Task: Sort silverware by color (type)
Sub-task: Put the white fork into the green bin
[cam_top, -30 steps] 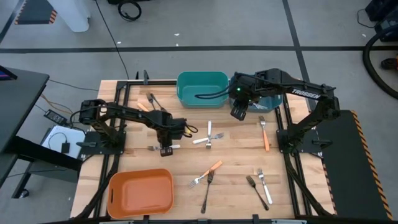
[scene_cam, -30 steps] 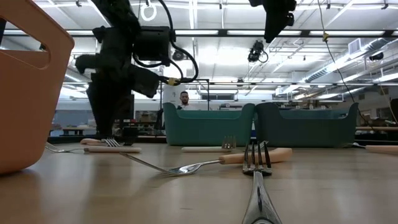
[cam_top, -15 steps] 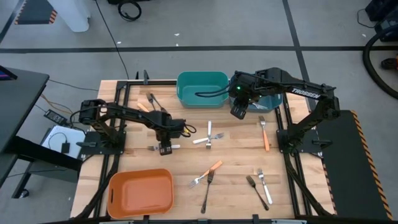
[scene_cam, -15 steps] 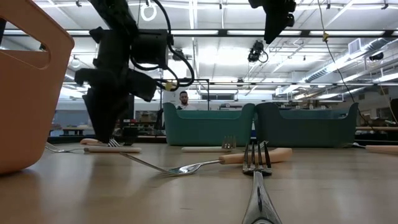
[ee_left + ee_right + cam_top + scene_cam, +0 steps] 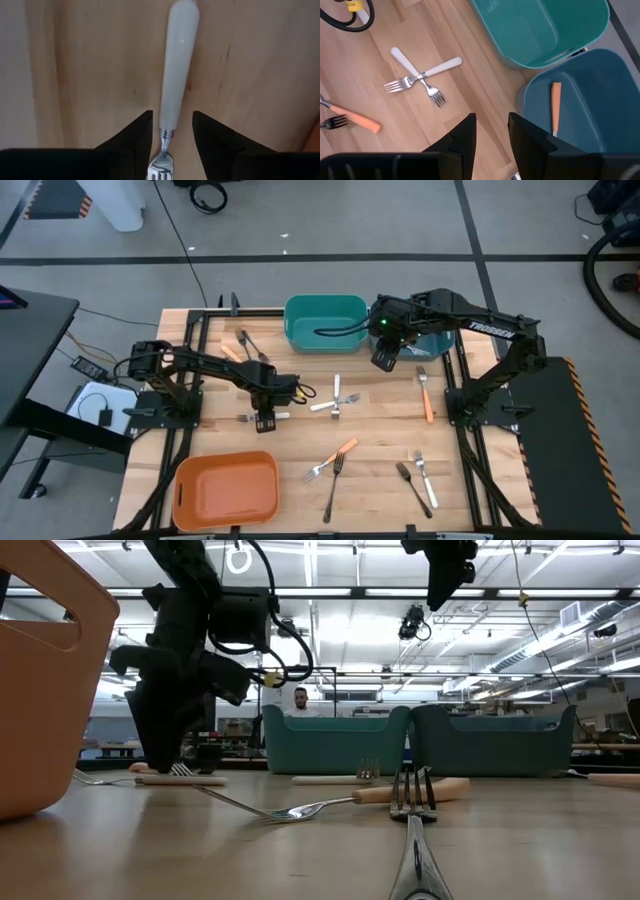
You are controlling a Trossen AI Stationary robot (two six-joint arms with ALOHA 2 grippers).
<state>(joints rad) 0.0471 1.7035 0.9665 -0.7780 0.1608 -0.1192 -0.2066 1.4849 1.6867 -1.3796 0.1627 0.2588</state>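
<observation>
Left wrist view — left gripper [image 5: 171,131] released, straddling white-handled fork [image 5: 175,75] — steel tines.

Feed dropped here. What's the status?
Left gripper open, fingers straddling white-handled metal fork on wooden table. Right gripper open above blue plastic bin. Nothing blocking.

Overhead view slanting down, low view level across table [image 5: 300,860], wrist views close, looking down at tabletop
</observation>
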